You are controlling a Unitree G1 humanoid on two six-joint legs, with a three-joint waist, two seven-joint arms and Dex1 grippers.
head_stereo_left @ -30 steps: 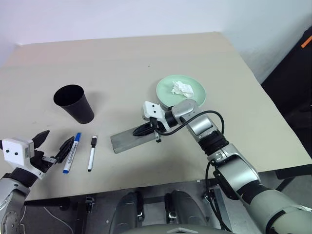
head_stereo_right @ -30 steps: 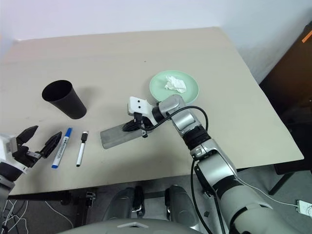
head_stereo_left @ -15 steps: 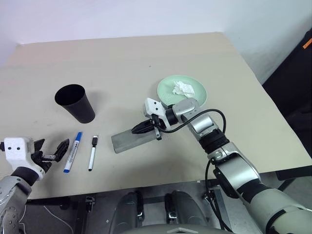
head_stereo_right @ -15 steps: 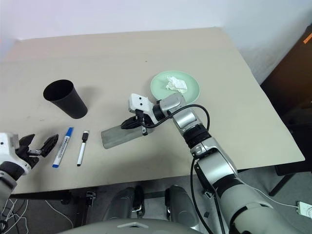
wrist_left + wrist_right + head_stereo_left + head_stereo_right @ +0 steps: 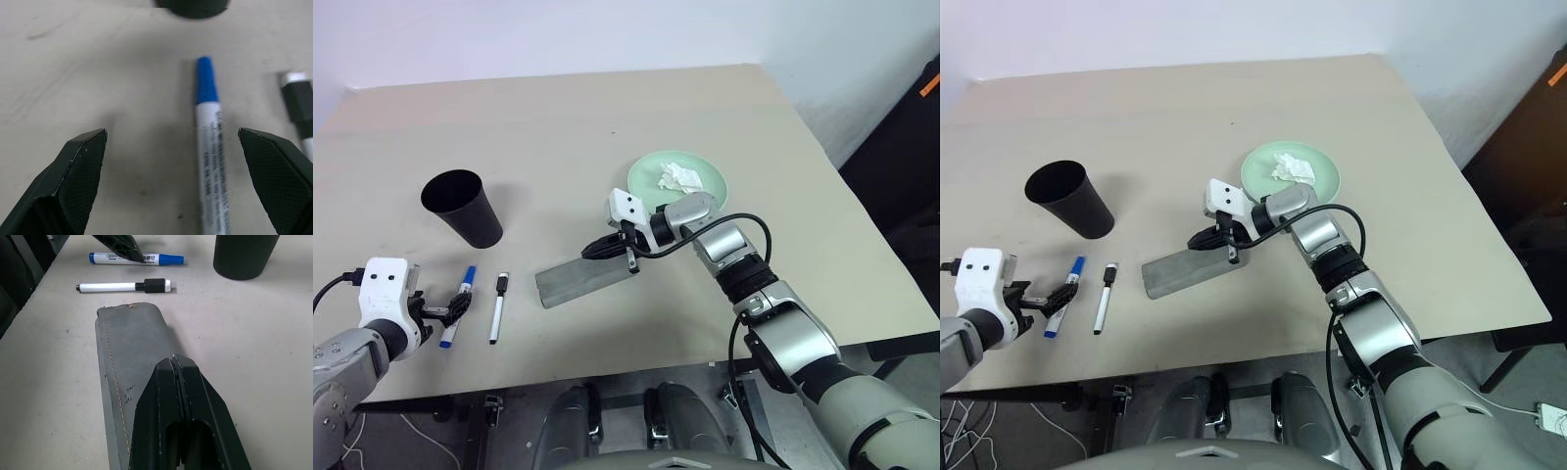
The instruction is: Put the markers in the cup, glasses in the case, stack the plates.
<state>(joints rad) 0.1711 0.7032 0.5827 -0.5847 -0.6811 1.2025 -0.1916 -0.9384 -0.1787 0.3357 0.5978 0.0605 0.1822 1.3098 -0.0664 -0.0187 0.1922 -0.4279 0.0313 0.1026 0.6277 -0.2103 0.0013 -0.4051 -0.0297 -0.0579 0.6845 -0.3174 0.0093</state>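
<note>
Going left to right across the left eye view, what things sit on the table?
Blue-capped marker → black cup → black-capped marker → grey case → mint green plate holding a crumpled white tissue.

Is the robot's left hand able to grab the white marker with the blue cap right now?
Probably yes. The left gripper is open, with the white blue-capped marker lying bare on the beige table between its fingers, nothing blocking it. The black-capped marker lies apart, beside it.
</note>
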